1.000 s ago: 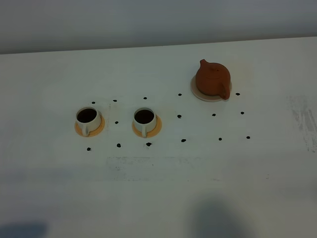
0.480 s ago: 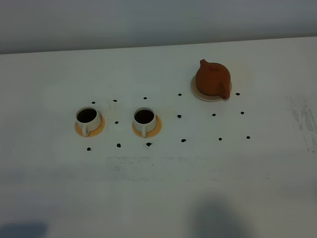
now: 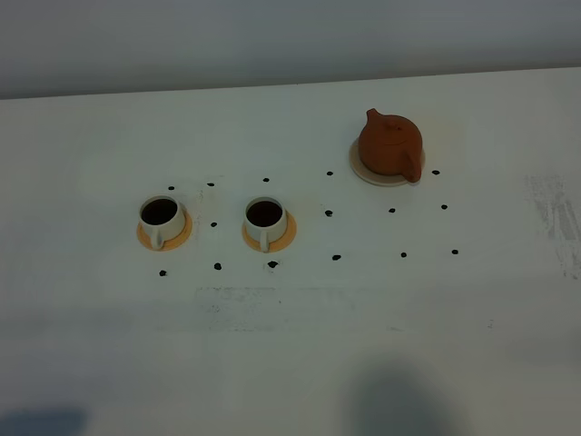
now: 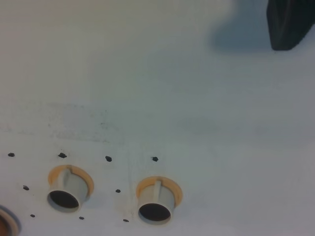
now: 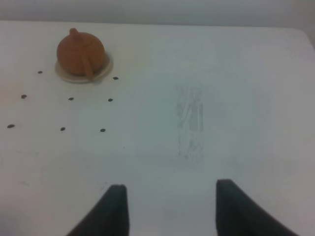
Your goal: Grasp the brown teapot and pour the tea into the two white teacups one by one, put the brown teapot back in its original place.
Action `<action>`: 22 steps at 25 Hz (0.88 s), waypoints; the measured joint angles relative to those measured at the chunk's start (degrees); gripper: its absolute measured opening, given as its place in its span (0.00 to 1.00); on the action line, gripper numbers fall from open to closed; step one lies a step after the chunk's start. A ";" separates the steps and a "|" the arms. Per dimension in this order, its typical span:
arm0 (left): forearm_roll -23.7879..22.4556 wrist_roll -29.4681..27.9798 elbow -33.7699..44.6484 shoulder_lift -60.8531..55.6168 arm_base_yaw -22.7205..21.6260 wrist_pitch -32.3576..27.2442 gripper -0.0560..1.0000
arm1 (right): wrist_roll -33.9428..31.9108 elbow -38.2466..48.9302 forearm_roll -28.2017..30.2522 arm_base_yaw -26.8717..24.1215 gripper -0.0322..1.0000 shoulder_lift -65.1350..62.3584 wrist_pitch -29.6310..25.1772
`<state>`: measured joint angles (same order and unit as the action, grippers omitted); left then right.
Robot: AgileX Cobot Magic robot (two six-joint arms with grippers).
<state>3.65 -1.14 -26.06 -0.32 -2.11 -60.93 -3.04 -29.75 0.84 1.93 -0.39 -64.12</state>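
Observation:
The brown teapot stands upright on the pale tan coaster at the back right; it also shows in the right wrist view. The two white teacups stand on orange saucers at the left and centre, each holding dark tea. They also show in the left wrist view. My right gripper is open and empty, far from the teapot. Of my left gripper only one dark finger shows, far from the cups. Neither gripper shows in the exterior high view.
Small black dots mark the white table around the cups and the teapot. A grey scuffed patch lies at the right. Soft shadows fall on the table's front edge.

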 joint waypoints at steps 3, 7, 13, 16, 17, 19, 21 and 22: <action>0.00 -0.06 0.00 0.00 0.00 0.00 0.36 | -0.05 0.00 0.00 0.00 0.41 0.00 0.00; 0.00 -0.13 0.00 0.00 0.00 0.00 0.36 | -0.05 0.00 0.00 0.00 0.41 0.00 0.00; 0.00 -0.08 0.00 0.00 0.00 0.00 0.36 | -0.05 0.00 0.00 0.00 0.41 0.00 0.00; 0.00 -0.08 0.00 0.00 0.00 0.00 0.36 | -0.05 0.00 0.00 0.00 0.41 0.00 0.00; 0.00 -0.08 0.00 0.00 0.00 0.00 0.36 | -0.05 0.00 0.00 0.00 0.41 0.00 0.00; 0.00 -0.08 0.00 0.00 0.00 0.00 0.36 | -0.05 0.00 0.00 0.00 0.41 0.00 0.00; 0.00 -0.08 0.00 0.00 0.00 0.00 0.36 | -0.05 0.00 0.00 0.00 0.41 0.00 0.00; 0.00 -0.08 0.00 0.00 0.00 0.00 0.36 | -0.05 0.00 0.00 0.00 0.41 0.00 0.00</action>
<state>3.65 -1.23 -26.06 -0.32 -2.11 -60.93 -3.09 -29.75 0.84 1.93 -0.39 -64.12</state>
